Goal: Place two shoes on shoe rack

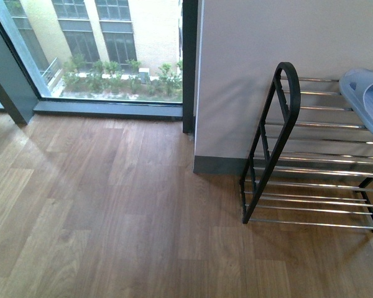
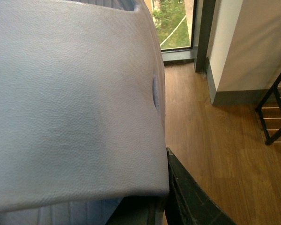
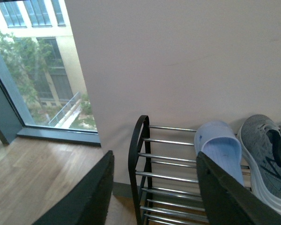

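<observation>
- Left gripper [image 2: 171, 187]: two dark fingers show. The held slipper [image 2: 75, 103], pale blue, fills that wrist view. The closure is hidden, but the slipper rides well above the floor [image 2: 210, 154], so I judge it clamped. Its long axis cannot be read this close.
- Right gripper [image 3: 153, 159]: fingers about half open, nothing between them.
- Shoe rack [image 1: 280, 118]: against the wall, off to my right.
- Racked slipper [image 3: 220, 147]: top tier, long axis across the rods. I cannot tell which end is the toe.
- Grey sneaker [image 3: 264, 150]: top tier, just beside that slipper, long axis also across the rods, toe toward the wall.
- Progress, by my estimate: one slipper shelved, its mate in hand and not yet placed, so roughly half done.
</observation>
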Tool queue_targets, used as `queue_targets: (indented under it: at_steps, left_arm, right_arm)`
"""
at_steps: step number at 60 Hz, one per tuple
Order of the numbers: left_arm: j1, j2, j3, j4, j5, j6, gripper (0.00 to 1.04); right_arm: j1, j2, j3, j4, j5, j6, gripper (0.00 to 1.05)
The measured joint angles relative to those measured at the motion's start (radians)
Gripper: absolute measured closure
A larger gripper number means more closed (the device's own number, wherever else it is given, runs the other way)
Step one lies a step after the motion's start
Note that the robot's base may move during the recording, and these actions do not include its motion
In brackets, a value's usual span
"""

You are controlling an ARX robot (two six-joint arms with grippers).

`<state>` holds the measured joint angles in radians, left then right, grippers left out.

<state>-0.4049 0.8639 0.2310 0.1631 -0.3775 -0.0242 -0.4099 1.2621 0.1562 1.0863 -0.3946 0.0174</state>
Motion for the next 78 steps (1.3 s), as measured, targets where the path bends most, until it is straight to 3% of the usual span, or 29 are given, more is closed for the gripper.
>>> queue_targets:
  at_steps: [9,41,45,48,78]
  left_arm:
    - [0.000,0.000,0.000,0.000,0.000,0.000,1.03]
    - [0.000,0.000,0.000,0.000,0.000,0.000,1.03]
    - [0.000,0.000,0.000,0.000,0.000,0.000,1.03]
    - [0.000,0.000,0.000,0.000,0.000,0.000,1.03]
    - [0.000,0.000,0.000,0.000,0.000,0.000,1.03]
  right_arm:
    - [0.107,-0.190,-0.076,-0.112,0.106,-0.014,1.03]
    - [0.297,-0.657,-0.137,-0.495,0.288,-0.013,1.03]
    - [0.361,-0.709,-0.138,-0.545,0.376,-0.013,1.03]
    - [0.396,-0.747,-0.138,-0.578,0.381,-0.014,1.03]
    - [0.406,-0.972,-0.138,-0.794,0.393,-0.014,1.03]
